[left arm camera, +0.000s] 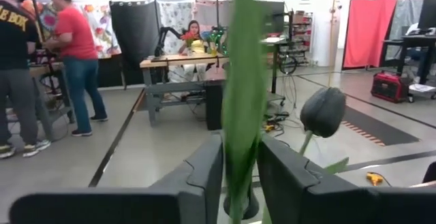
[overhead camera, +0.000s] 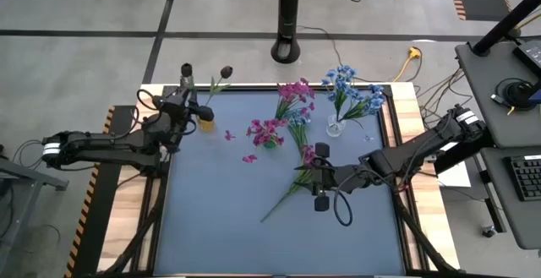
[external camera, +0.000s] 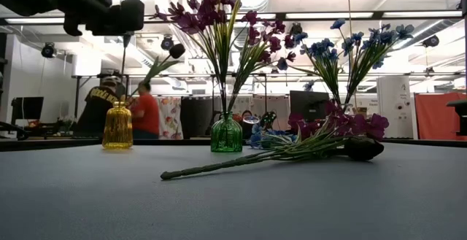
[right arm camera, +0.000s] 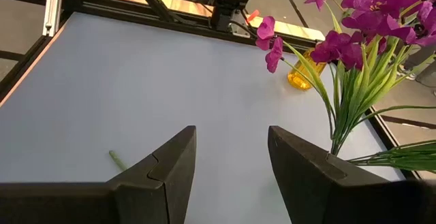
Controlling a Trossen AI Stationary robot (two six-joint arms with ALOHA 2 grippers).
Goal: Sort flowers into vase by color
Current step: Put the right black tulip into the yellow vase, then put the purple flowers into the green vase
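Black pole base, yellow cable

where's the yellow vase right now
The yellow vase stands near the table's far left corner in the high view, just by the left gripper, left of the green vase of magenta flowers.

A blurred green stem between the left claw fingers hides the room behind.

- We see a gray floor with dark lines.
- Far off, people stand by a wooden workbench.
- A red curtain hangs there.
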